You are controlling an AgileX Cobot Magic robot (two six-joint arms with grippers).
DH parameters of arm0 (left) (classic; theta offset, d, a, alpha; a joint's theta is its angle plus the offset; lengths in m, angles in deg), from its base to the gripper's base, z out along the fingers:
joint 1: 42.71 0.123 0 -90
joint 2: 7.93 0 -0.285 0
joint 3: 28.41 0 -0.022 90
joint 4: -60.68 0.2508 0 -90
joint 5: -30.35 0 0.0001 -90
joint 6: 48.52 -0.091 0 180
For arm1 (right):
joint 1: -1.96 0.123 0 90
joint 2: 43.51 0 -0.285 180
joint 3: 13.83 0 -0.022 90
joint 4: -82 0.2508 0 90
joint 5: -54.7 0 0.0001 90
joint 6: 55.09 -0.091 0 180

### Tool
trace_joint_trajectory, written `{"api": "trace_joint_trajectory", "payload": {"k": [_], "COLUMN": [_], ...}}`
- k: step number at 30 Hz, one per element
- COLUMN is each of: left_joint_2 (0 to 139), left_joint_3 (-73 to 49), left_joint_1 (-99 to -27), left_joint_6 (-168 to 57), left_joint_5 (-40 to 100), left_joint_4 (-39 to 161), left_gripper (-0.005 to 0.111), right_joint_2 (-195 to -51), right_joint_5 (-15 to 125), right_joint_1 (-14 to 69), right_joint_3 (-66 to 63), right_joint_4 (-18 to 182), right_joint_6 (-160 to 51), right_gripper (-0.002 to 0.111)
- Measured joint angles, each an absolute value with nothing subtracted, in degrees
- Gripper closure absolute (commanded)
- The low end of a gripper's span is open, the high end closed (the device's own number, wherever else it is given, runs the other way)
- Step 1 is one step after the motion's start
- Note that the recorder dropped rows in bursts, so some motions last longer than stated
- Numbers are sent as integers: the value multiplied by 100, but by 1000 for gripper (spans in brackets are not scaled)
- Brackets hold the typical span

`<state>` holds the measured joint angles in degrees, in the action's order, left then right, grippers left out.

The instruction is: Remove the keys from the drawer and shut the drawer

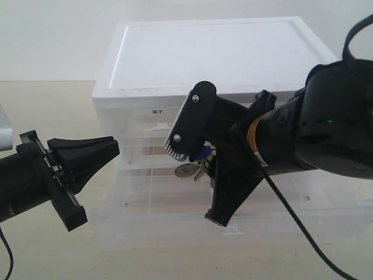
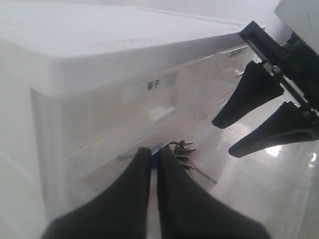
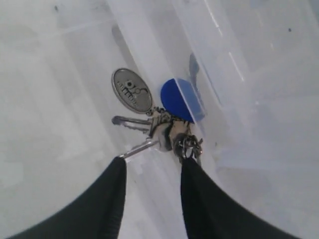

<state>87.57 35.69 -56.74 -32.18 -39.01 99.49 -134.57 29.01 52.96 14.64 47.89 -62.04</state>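
The keys (image 3: pixel 159 119), silver with a blue tag (image 3: pixel 175 98) and an oval metal fob, lie on the floor of the pulled-out clear drawer (image 1: pixel 169 230). My right gripper (image 3: pixel 153 162) hangs open just above them, one fingertip at each side of the bunch, not closed on it. In the exterior view the right gripper (image 1: pixel 198 184) partly hides the keys (image 1: pixel 195 167). My left gripper (image 1: pixel 113 146) is shut and holds nothing, left of the drawer. The left wrist view shows the left gripper (image 2: pixel 154 154) pointing toward the keys (image 2: pixel 184 152), with the right gripper (image 2: pixel 225 137) beyond them.
The white plastic drawer unit (image 1: pixel 210 52) stands on a pale table, with a small label (image 1: pixel 157 111) on its front. The open drawer's clear walls surround the keys. The right arm's black cable (image 1: pixel 297 224) trails toward the front right.
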Motion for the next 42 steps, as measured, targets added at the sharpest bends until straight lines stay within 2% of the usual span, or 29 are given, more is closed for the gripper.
{"api": "trace_joint_trajectory", "payload": {"k": [8, 14, 21, 28, 36, 42], "left_joint_2": [8757, 8757, 8757, 8757, 8757, 8757], "left_joint_3": [3569, 3569, 3569, 3569, 3569, 3569], "left_joint_1": [-5674, -5674, -5674, -5674, -5674, -5674], "left_joint_6": [-3207, -3186, -3174, -3174, -3174, -3174], "left_joint_5": [-3901, -3901, -3901, -3901, -3901, -3901], "left_joint_4": [10013, 10035, 10095, 10095, 10105, 10105], "left_gripper": [102, 102, 102, 102, 102, 102], "right_joint_2": [-13518, -13518, -13518, -13402, -12512, -12229], "right_joint_5": [2974, 1736, 1582, 1449, 1244, 845], "right_joint_1": [5296, 5812, 6265, 6324, 6368, 6368], "right_joint_3": [1464, 1464, 1440, 1440, 1451, 1451], "right_joint_4": [4713, 5046, 4973, 5120, 5419, 6757], "right_joint_6": [-7441, -6110, -5672, -5376, -5230, -3545], "right_gripper": [76, 76, 76, 76, 76, 76]}}
